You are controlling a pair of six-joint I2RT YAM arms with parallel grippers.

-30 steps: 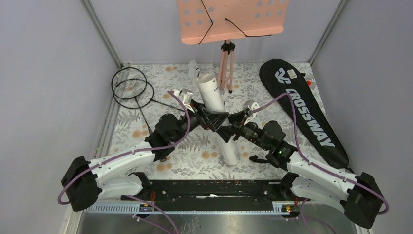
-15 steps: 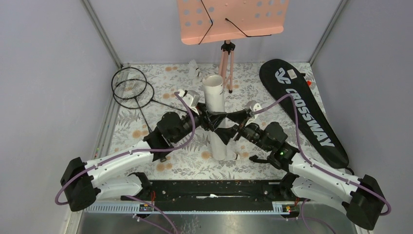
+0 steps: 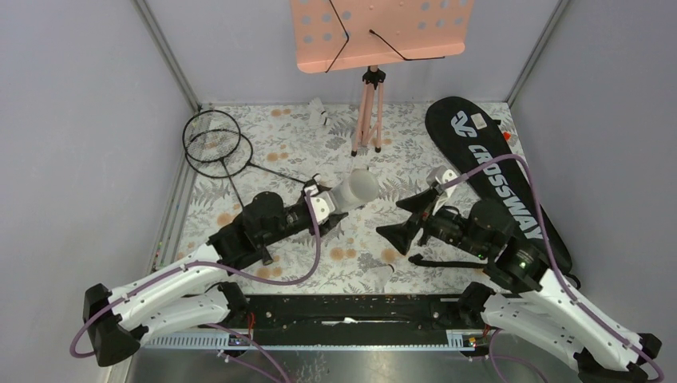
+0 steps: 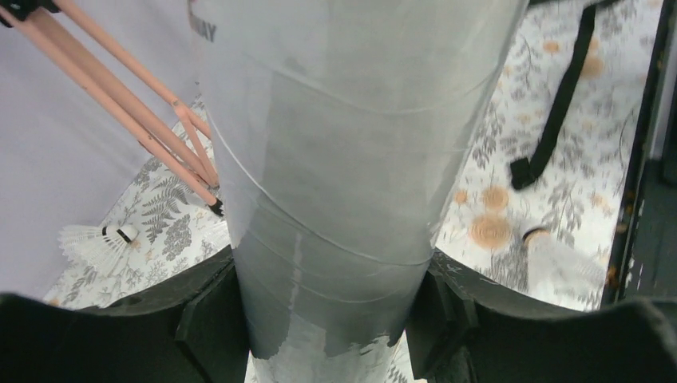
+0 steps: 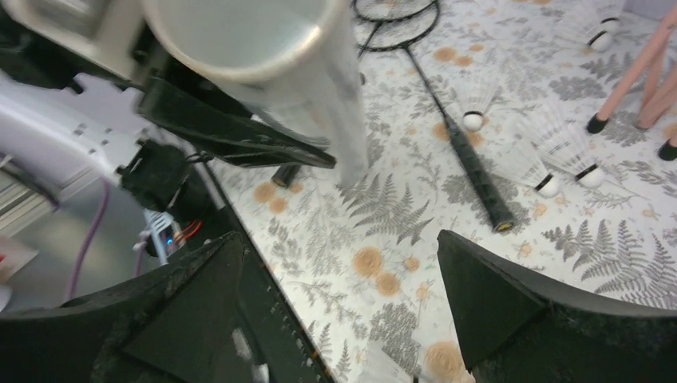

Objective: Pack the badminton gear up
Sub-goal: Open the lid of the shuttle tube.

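One white tube [image 4: 335, 144] sits clamped in the left hand [image 4: 326, 279]; right hand [image 5: 339, 255] spread empty.

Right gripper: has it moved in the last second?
Yes. The right gripper has pulled back rightward, away from the tube and from under the pink stand's tripod, toward the CROSSWAY bag.

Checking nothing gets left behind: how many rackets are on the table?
2. Both lie back left, heads overlapping: the far racket toward the corner, the near racket just in front of it. Others could be hidden inside the bag.
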